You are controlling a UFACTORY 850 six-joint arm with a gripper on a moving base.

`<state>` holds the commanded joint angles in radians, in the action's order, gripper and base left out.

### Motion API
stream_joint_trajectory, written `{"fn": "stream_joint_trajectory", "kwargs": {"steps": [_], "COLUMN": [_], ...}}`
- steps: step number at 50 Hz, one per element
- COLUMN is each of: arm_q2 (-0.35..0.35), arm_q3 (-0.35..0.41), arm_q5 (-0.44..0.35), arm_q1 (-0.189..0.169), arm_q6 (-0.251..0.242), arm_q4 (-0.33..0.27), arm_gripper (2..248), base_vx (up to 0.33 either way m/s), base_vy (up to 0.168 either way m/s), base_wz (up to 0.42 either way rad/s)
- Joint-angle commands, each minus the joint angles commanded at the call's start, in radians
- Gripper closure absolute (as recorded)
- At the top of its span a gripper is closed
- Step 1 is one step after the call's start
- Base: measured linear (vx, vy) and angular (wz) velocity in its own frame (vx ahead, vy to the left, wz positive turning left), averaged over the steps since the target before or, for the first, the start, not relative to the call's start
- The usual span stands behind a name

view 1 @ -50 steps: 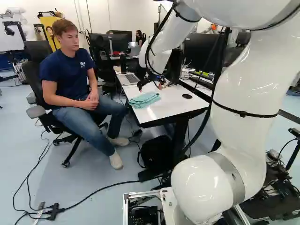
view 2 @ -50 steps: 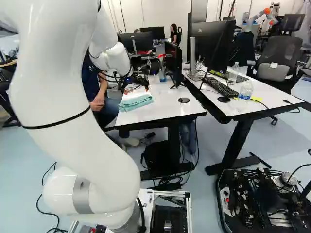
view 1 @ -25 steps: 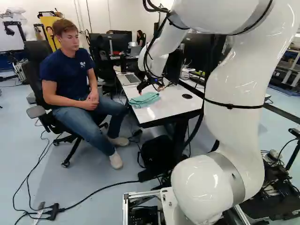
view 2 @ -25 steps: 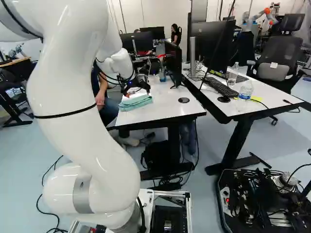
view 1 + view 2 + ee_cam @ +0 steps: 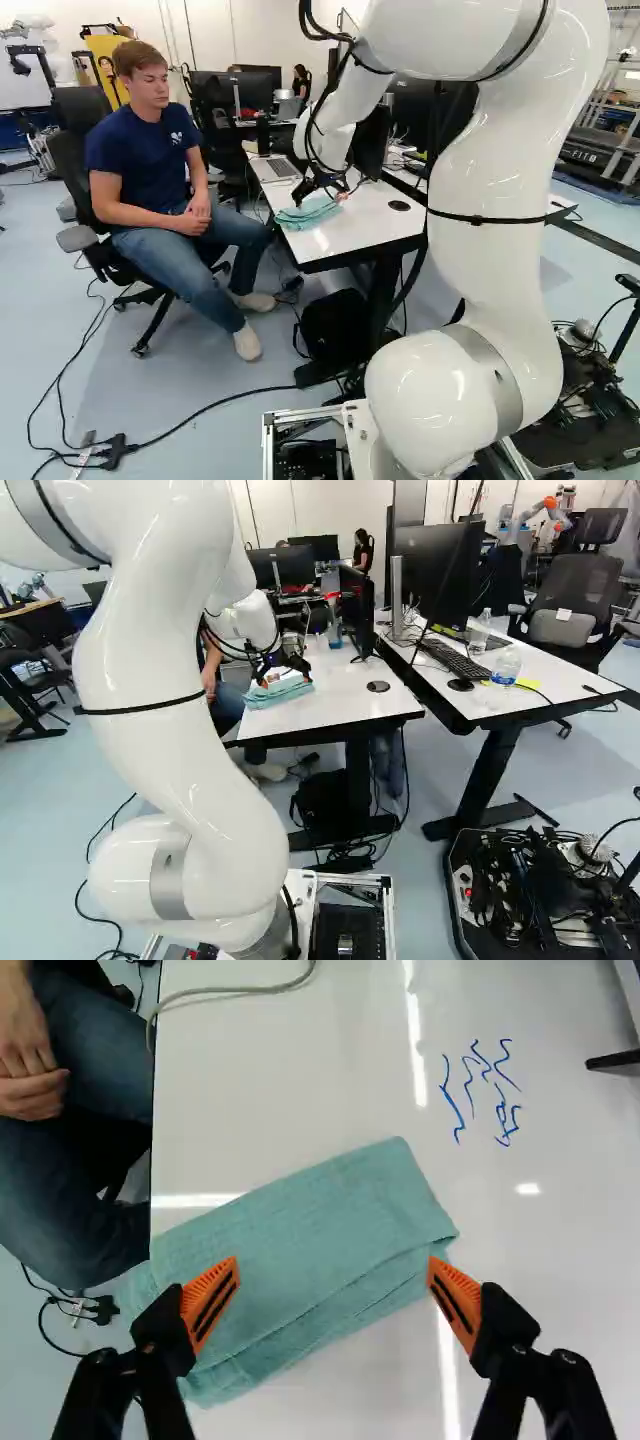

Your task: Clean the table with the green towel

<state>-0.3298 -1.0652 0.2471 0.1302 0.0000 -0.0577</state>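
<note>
One green towel (image 5: 310,1220): folded, on white table (image 5: 365,228), center of left base view.
Gripper (image 5: 284,673): wide open, over towel.
Blue scribbles (image 5: 502,1110): near towel.

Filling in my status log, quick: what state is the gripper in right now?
Black gripper with orange pads: open, holding nothing, over the folded light-green cloth towel.
</note>
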Motion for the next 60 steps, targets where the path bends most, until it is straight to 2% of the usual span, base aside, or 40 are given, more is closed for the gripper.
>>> {"fn": "stream_joint_trajectory", "kwargs": {"steps": [8,9,14,15,19,20,24,25,29,30,35,36,40,41,60], "arm_q2": [0.000,0.000,0.000,0.000,0.000,0.000,0.000,0.000,0.000,0.000,0.000,0.000,0.000,0.000,0.029], "arm_q3": [0.000,0.000,0.000,0.000,0.000,0.000,0.000,0.000,0.000,0.000,0.000,0.000,0.000,0.000,0.007], "arm_q5": [0.000,0.000,0.000,0.000,0.000,0.000,0.000,0.000,0.000,0.000,0.000,0.000,0.000,0.000,0.000], "arm_q1": [0.000,0.000,0.000,0.000,0.000,0.000,0.000,0.000,0.000,0.000,0.000,0.000,0.000,0.000,0.000], "arm_q6": [0.000,0.000,0.000,0.000,0.000,0.000,0.000,0.000,0.000,0.000,0.000,0.000,0.000,0.000,0.000], "arm_q4": [0.000,0.000,0.000,0.000,0.000,0.000,0.000,0.000,0.000,0.000,0.000,0.000,0.000,0.000,0.000], "arm_gripper": [3,17,17,56,56,95,95,133,133,170,170,206,206,225,225], "base_vx": [0.000,0.000,0.000,0.000,0.000,0.000,0.000,0.000,0.000,0.000,0.000,0.000,0.000,0.000,0.000], "base_vy": [0.000,0.000,0.000,0.000,0.000,0.000,0.000,0.000,0.000,0.000,0.000,0.000,0.000,0.000,0.000], "base_wz": [0.000,0.000,0.000,0.000,0.000,0.000,0.000,0.000,0.000,0.000,0.000,0.000,0.000,0.000,0.000]}}
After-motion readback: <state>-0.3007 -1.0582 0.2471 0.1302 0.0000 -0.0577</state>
